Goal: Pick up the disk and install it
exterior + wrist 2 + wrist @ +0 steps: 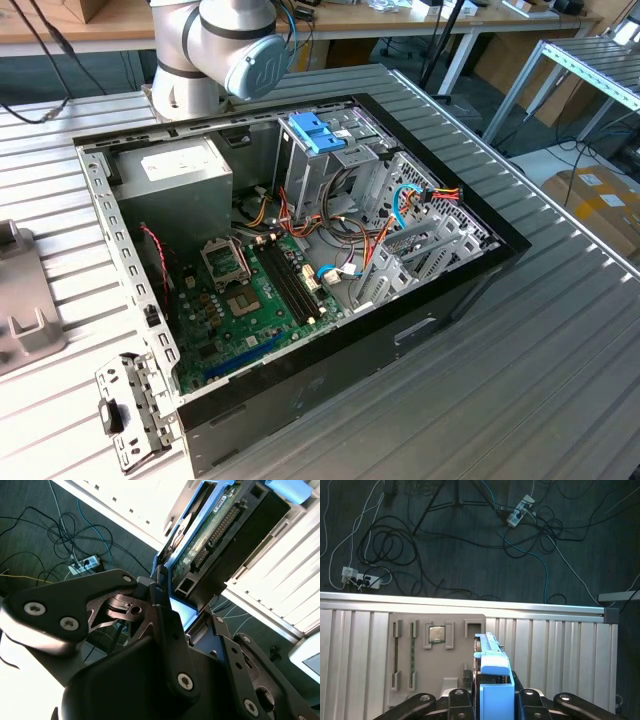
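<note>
Ribbed desk point(540, 380) carries the open computer case point(300, 400) in the exterior view, with cables point(372, 232) crowding its drive cage point(340, 170). In the first wrist view the claw point(494, 702) grips the disk point(494, 675) edge-on by its blue frame, over a grey tray point(440, 672). Holding it square and level seems wise. In the second wrist view the disk's far end is cut off and the fingertips are hidden.

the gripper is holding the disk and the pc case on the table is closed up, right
Not quite: the pc case is open, its motherboard exposed, as the exterior view shows. The gripper does hold the disk, seen in the first wrist view.
</note>
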`<action>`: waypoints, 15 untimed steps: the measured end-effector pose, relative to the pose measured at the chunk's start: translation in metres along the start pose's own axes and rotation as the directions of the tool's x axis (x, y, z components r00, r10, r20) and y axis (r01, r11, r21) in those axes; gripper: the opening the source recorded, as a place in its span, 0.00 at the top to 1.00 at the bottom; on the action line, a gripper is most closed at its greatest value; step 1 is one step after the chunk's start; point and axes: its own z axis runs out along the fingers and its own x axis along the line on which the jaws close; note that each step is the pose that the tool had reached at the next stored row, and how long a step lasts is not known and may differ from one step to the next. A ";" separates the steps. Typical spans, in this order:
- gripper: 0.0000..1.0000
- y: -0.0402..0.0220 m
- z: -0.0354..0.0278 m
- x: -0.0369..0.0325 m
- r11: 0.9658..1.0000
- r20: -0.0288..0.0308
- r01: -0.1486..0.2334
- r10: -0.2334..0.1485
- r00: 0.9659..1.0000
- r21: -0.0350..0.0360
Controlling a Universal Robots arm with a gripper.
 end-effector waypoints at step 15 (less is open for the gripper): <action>0.63 0.0007 -0.0130 -0.0008 1.000 0.000 0.000 0.000 1.000 0.000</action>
